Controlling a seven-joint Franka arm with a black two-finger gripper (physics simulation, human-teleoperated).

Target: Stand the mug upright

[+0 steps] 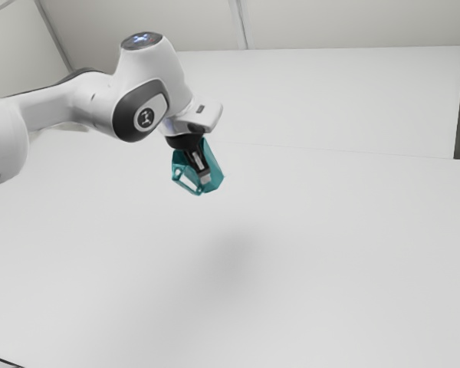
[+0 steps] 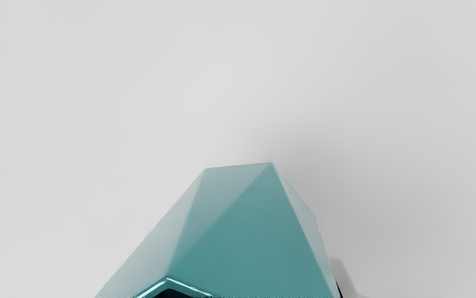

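Observation:
The teal faceted mug (image 1: 215, 170) hangs tilted in the air above the table, with my gripper (image 1: 205, 175) shut on it. One finger lies across the mug's near side in the exterior view; the other is hidden behind it. An angular loop, apparently the handle, faces the exterior view's left. Seen from the hand, the mug (image 2: 246, 236) reaches out beyond the gripper, and a pale fingertip (image 2: 340, 273) shows beside its wall. A dark opening with a shiny edge is partly visible on the mug's near part.
The white tabletop (image 1: 330, 268) extends beneath the hand and carries a soft shadow below the mug. A pale wall panel (image 1: 330, 92) stands behind. A thin dark edge crosses the exterior view's lower left corner.

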